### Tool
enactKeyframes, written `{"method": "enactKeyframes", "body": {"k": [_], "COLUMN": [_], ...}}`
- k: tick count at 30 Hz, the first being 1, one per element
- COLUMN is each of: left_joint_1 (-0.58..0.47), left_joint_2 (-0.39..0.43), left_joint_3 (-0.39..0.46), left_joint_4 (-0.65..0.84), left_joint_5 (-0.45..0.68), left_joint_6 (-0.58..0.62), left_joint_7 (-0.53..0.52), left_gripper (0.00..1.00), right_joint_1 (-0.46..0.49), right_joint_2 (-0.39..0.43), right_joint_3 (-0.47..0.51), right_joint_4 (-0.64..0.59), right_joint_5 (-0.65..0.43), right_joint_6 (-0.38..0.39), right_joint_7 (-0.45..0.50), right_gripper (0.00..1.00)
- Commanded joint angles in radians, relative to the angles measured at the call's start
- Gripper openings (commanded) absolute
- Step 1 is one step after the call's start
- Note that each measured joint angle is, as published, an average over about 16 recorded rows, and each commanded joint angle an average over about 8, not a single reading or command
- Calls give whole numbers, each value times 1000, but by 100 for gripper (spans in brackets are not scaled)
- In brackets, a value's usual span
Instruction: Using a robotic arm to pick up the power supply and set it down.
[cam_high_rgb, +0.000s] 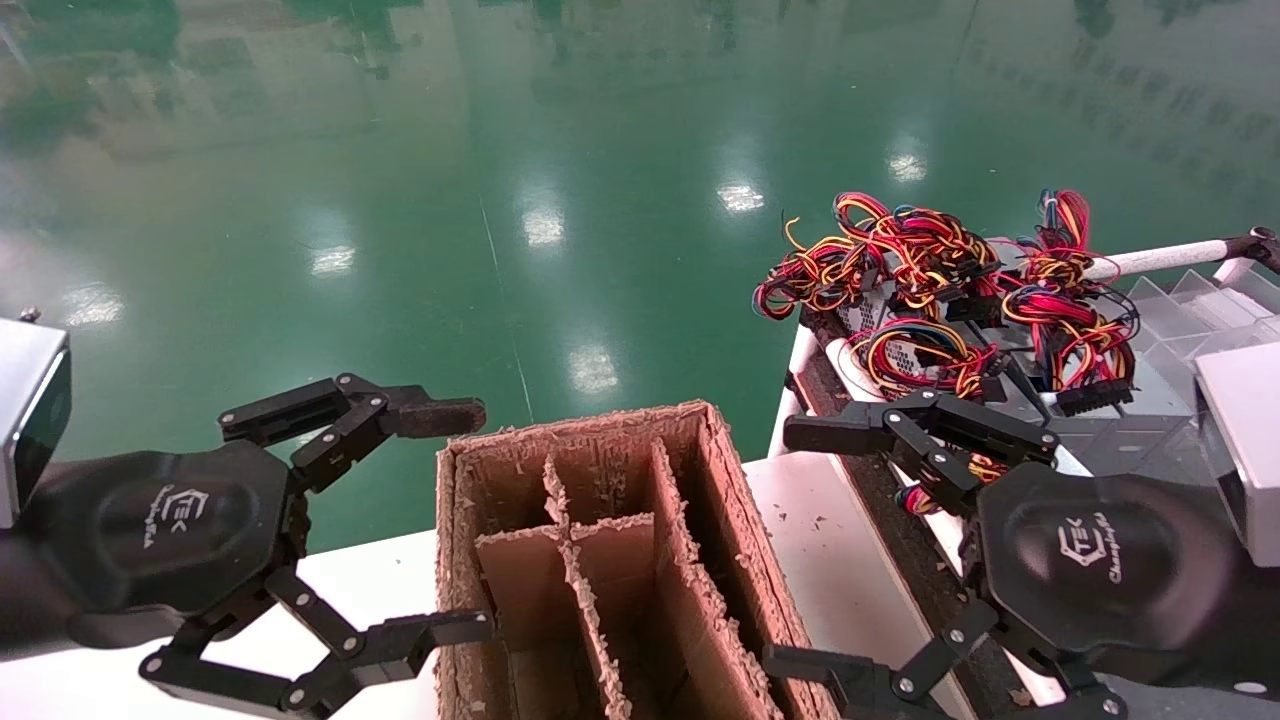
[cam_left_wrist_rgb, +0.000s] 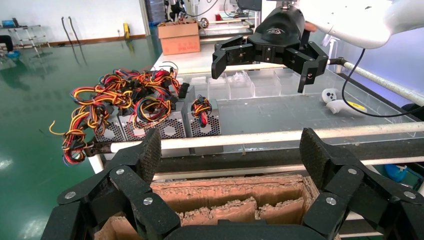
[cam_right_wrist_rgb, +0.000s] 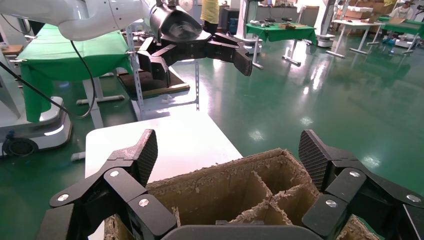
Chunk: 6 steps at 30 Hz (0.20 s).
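head: left gripper (cam_high_rgb: 455, 520) and right gripper (cam_high_rgb: 800, 545) are spread wide, box (cam_high_rgb: 600, 560) between | left wrist: supplies (cam_left_wrist_rgb: 165, 125) seen beyond fingers (cam_left_wrist_rgb: 145, 155) | right wrist: box (cam_right_wrist_rgb: 240, 190) seen between fingers (cam_right_wrist_rgb: 142, 155), nothing held

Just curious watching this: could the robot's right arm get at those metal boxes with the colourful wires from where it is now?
Probably yes. The right gripper has its fingers open and empty, beside the power supplies, with nothing between them. The tangled wires on top might snag.
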Motion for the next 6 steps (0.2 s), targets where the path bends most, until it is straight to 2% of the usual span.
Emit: {"method": "enactKeyframes", "body": {"k": [1,6], "left_joint_1": [0,0], "left_joint_2": [0,0], "left_joint_3": [0,0], "left_joint_4": [0,0], "left_joint_5": [0,0], "left_joint_6": [0,0], "left_joint_7": [0,0], "left_gripper": [100,100], "right_joint_1": [0,0], "right_joint_2": [0,0], "right_joint_3": [0,0], "right_joint_4": [0,0], "right_joint_5": [0,0], "right_joint_6": [0,0], "right_joint_7": [0,0], "right_gripper": [100,100]}}
